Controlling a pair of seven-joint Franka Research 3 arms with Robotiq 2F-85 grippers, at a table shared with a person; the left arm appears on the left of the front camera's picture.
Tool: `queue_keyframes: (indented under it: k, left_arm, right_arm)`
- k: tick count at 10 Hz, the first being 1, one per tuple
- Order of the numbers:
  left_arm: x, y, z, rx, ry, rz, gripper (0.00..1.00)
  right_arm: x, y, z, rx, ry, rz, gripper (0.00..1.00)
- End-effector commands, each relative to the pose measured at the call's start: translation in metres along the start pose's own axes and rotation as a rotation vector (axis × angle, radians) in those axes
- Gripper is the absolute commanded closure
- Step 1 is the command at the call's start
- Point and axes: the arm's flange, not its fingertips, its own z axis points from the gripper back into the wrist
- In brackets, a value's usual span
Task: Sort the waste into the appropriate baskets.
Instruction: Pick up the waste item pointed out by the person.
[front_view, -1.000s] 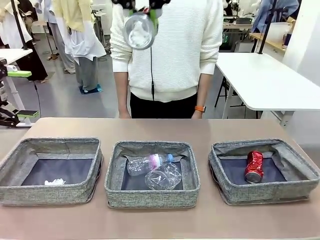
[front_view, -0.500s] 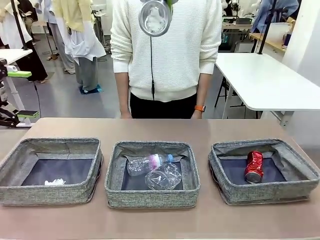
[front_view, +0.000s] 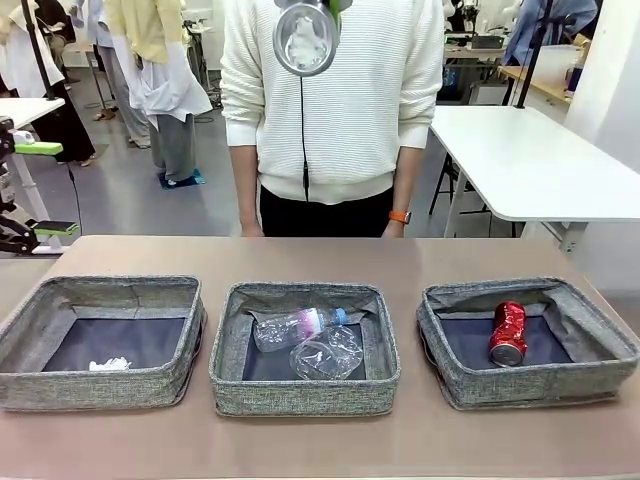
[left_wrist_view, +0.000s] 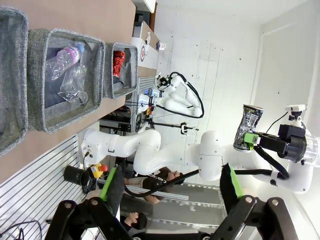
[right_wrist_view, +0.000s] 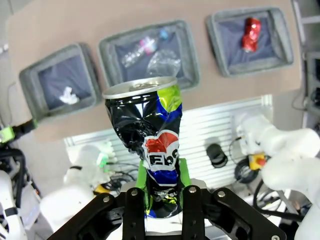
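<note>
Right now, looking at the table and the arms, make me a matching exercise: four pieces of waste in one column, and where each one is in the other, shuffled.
Things:
1. crumpled white paper
2. clear plastic bottle
3. crushed red can
4. dark blue-black can

Places:
A. held high above the table by the right gripper
B. right basket
C. left basket
D. middle basket, beside the clear plastic cup

Pairs: 1-C, 2-D, 3-B, 4-A
</note>
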Motion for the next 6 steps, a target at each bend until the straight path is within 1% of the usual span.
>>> queue_keyframes:
  k: [1, 6]
  left_arm:
    - [-0.0025, -0.0038, -0.0024, -0.022, -0.004, 0.002, 0.0]
    - [-0.0025, -0.0038, -0.0024, -0.022, -0.004, 0.002, 0.0]
  right_arm:
    - [-0.0011, 0.0014, 0.0027, 0.009, 0.004, 0.0, 0.73]
    - [-0.0011, 0.0014, 0.0027, 0.009, 0.004, 0.0, 0.73]
